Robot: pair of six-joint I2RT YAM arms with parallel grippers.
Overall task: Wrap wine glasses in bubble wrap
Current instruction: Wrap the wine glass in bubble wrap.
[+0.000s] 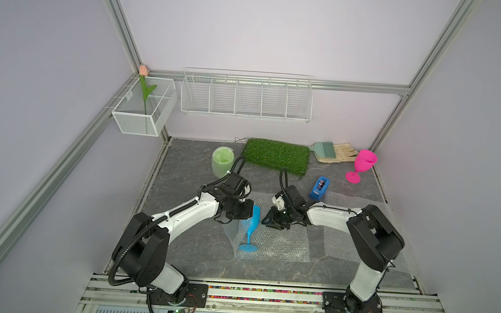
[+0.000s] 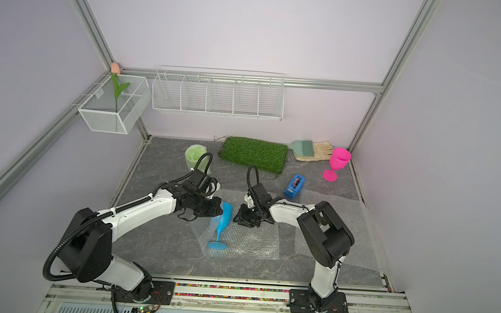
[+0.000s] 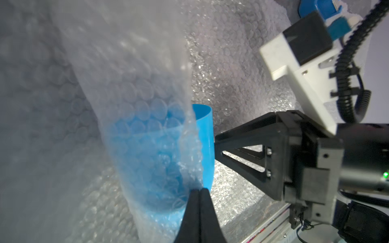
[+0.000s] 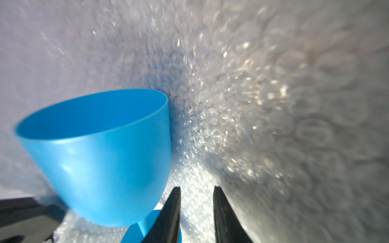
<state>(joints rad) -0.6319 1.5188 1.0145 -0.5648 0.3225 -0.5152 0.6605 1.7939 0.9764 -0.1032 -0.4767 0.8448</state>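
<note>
Blue goblet (image 1: 251, 227) getting its first fold of bubble wrap (image 1: 279, 242), middle of the table

It lies on its side on the sheet. The left gripper (image 3: 199, 191) is pinched tight on the sheet's edge, lifted against the bowl. The right gripper (image 4: 196, 187) sits just beside the bowl, jaws partly apart, nothing in them. I'd say steady the bowl with the right one, then pull the flap snug around it so nothing rolls
</note>
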